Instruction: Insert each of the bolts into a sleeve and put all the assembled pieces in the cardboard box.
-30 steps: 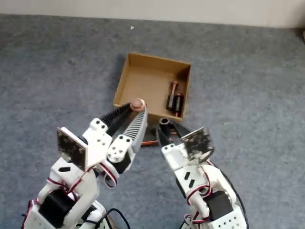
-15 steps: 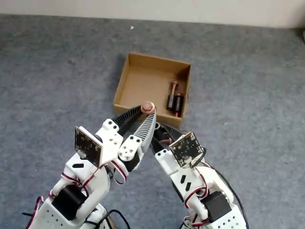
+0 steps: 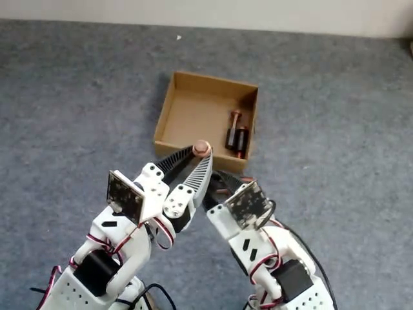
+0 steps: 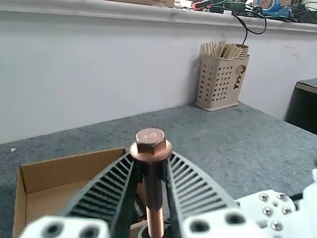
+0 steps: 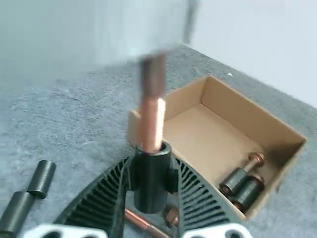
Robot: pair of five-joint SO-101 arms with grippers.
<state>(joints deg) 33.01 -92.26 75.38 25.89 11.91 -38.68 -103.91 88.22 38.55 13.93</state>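
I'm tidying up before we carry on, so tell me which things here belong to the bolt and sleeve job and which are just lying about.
Job: held bolt, held sleeve, spare sleeves, loose bolts, cardboard box, assembled pieces inside it.
Lying about: slotted basket of sticks, cables.

Grey carpeted tabletop (image 3: 335, 97); white wall (image 4: 99, 64); beige perforated basket (image 4: 221, 84) holding sticks (image 4: 221, 48); cables (image 4: 237, 11) on ledge (image 4: 74, 6).

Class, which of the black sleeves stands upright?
The sleeve clamped in the right gripper; two loose sleeves lie flat on the carpet, two more lie in the cardboard box.
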